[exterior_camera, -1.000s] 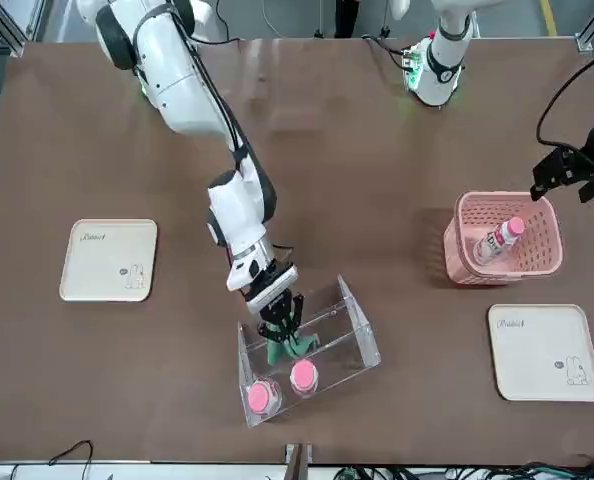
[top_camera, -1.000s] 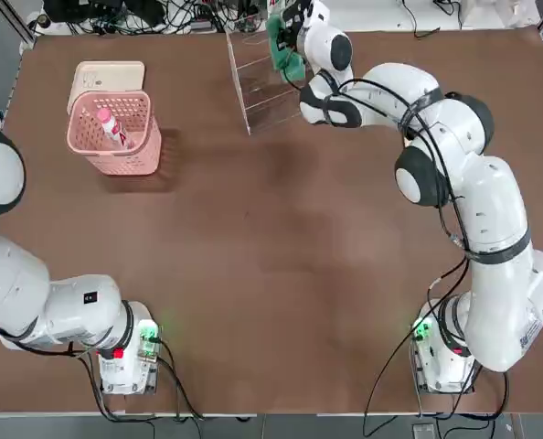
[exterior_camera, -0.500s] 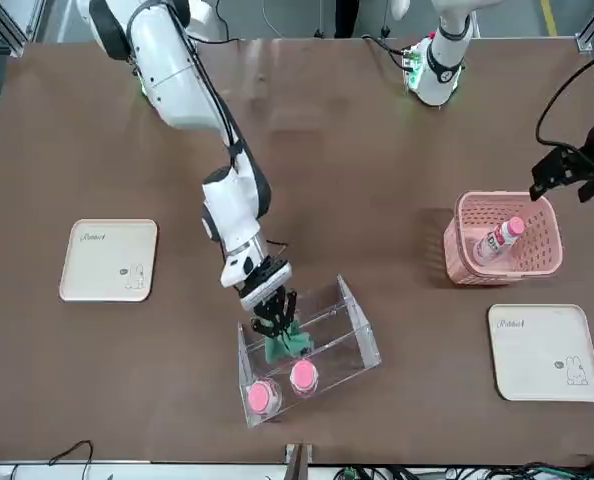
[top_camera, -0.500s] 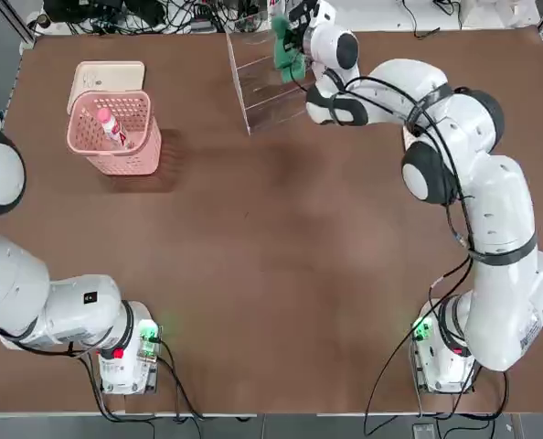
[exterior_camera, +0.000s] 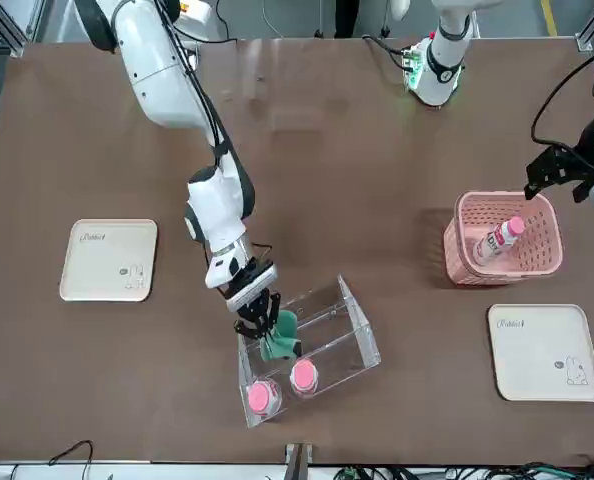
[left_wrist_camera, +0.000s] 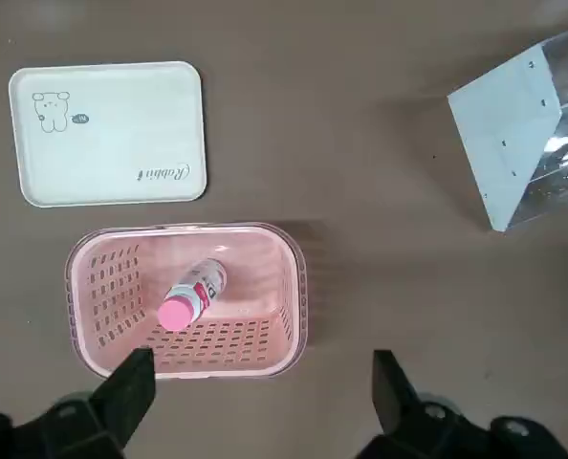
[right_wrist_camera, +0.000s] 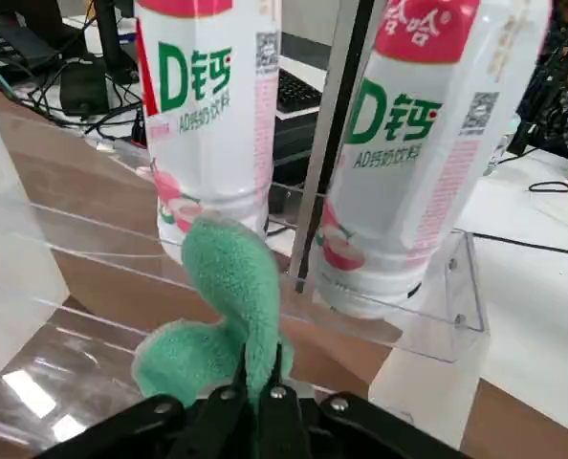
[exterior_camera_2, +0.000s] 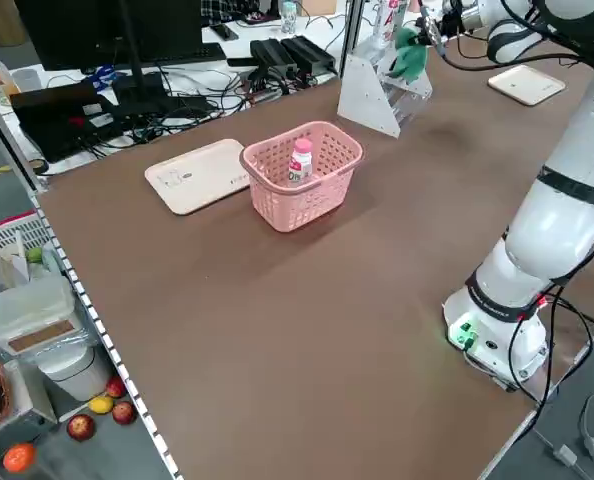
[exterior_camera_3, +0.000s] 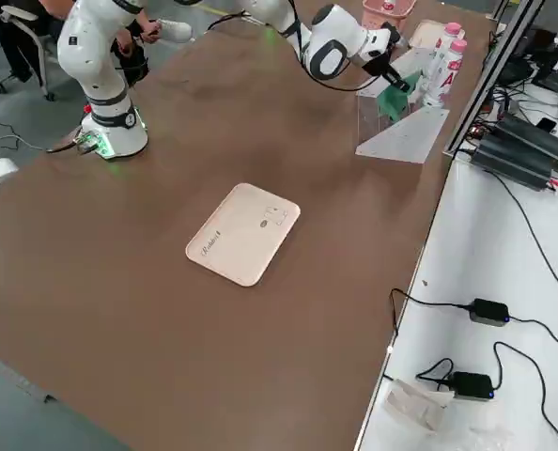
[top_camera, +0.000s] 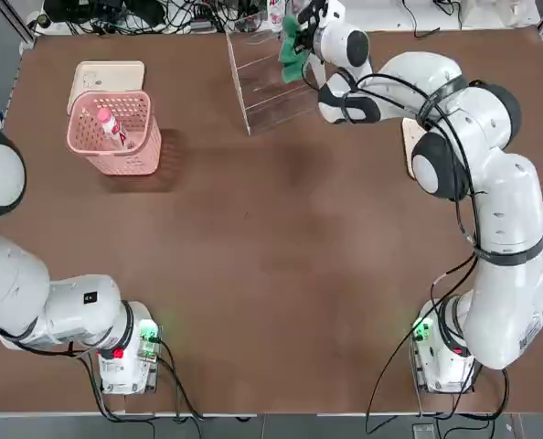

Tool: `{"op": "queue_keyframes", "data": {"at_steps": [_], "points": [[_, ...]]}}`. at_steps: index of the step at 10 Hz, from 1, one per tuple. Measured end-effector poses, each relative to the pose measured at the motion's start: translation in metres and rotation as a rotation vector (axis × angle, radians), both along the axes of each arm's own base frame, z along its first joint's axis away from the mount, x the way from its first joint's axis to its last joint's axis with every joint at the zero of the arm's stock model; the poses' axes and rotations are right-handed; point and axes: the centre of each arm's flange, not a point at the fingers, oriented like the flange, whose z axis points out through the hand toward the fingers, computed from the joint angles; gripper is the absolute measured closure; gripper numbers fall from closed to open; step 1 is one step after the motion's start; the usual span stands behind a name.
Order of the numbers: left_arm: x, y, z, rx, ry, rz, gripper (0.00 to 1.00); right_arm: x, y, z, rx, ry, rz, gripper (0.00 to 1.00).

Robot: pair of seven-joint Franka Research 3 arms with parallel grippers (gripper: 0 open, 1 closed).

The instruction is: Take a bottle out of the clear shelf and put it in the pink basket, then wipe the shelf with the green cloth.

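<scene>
— Where's the rag now?

— Pinched in the right gripper (exterior_camera: 260,326), jaws clamped tight on a fold of the green cloth (right_wrist_camera: 222,330). The rest of it flops up and out ahead of the fingertips, over a tier of the clear shelf (top_camera: 264,80). I can't say for sure that it is pressing on the acrylic.

— Will it wipe properly, held like that?

— It's soft and limp, practically weightless, so I'd guess it just trails wherever the fingers drag it. Gripping a bunched fold is sensible. The shelf is the worry: thin, stiff acrylic, light enough to slide if pushed sideways.

— And the bottle?

— Lying tilted in the pink basket (top_camera: 114,133), directly below the left gripper (left_wrist_camera: 260,382), which hangs over it spread wide and empty. That bottle (left_wrist_camera: 190,295) is slim smooth plastic, best taken round the body below the pink cap.

— Anything readable?

— The two remaining bottles (right_wrist_camera: 207,105) just beyond the cloth show a big green "D", Chinese characters, "AD" on a smaller line and QR codes. The cream tray (left_wrist_camera: 107,132) past the basket says "Rabbit" beside a small bunny drawing.
</scene>
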Motion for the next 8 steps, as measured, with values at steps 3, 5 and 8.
{"op": "queue_keyframes", "data": {"at_steps": [3,5,8], "points": [[0.000,0.000,0.000,0.000,0.000,0.000,0.00,-0.008,0.006,0.000,0.007,0.005,0.013,0.98],[0.000,0.000,0.000,0.000,-0.001,0.000,0.00,-0.021,0.032,0.012,0.086,0.018,0.003,0.98],[0.000,0.000,0.000,0.000,-0.001,0.000,0.00,-0.043,0.070,0.025,0.159,0.036,0.016,0.98]]}}
